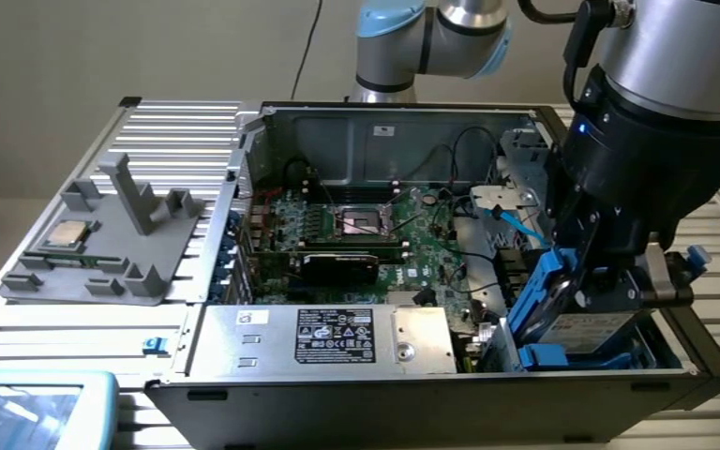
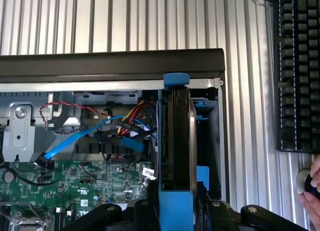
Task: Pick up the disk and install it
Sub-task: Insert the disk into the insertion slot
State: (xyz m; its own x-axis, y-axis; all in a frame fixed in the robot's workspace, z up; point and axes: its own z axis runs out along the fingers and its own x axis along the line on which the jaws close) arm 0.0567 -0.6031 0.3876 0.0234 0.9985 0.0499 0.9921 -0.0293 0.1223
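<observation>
The disk (image 1: 581,330) is a grey drive with a white label in a blue carrier frame. It stands on edge in the drive bay at the front corner of the open computer case (image 1: 335,398), on the exterior view's right. My gripper (image 1: 613,281) is directly above it, shut on its upper edge. In the wrist view the disk (image 2: 175,136) appears edge-on with blue tabs at both ends. It runs up from my gripper (image 2: 175,211), whose black fingers (image 2: 107,213) close in from both sides. How deep it sits in the bay is hidden.
The motherboard (image 1: 373,234) and grey power-supply box (image 1: 322,337) fill the case. Blue and coloured cables (image 2: 75,141) lie beside the bay. A grey fixture holding a square chip (image 1: 67,234) sits on the exterior view's left. A keyboard (image 2: 297,71) and a person's hand (image 2: 312,191) lie outside the case.
</observation>
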